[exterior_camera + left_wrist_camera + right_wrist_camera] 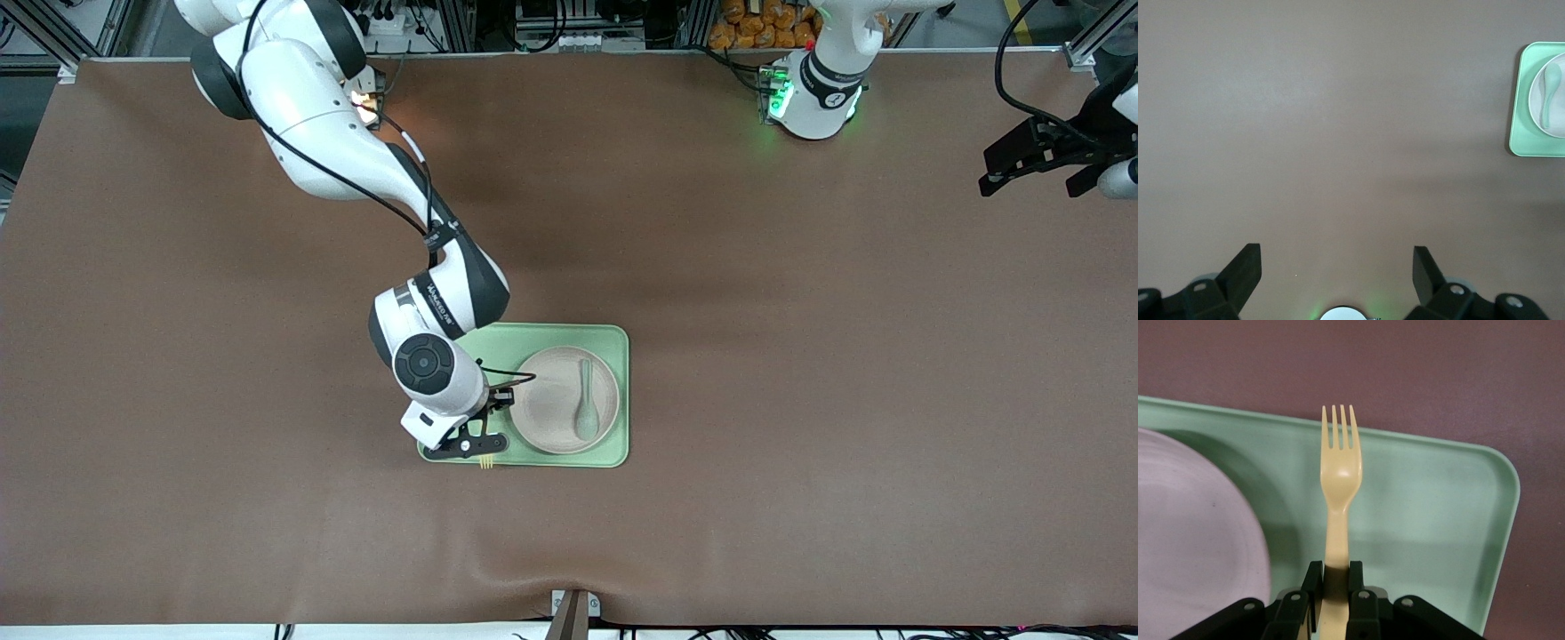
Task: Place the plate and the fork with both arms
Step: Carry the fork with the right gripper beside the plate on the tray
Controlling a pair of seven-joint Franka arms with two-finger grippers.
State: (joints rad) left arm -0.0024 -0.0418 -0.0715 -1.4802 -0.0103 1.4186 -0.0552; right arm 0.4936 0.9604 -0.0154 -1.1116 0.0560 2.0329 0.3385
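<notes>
Your right end effector (476, 442) is clamped on the handle of the fork (1339, 495), holding it over the tray (613, 342), at the tray corner nearest the front camera toward the right arm's end of the counter (800, 498). The fork's tines reach just past the tray's near edge. The plate (551, 418) sits on the tray, just beside the held fork, and the spoon (586, 409) lies in the plate. Your left end effector (1337, 270) waits with its fingers spread wide, over bare counter well apart from the tray, toward the left arm's end.
</notes>
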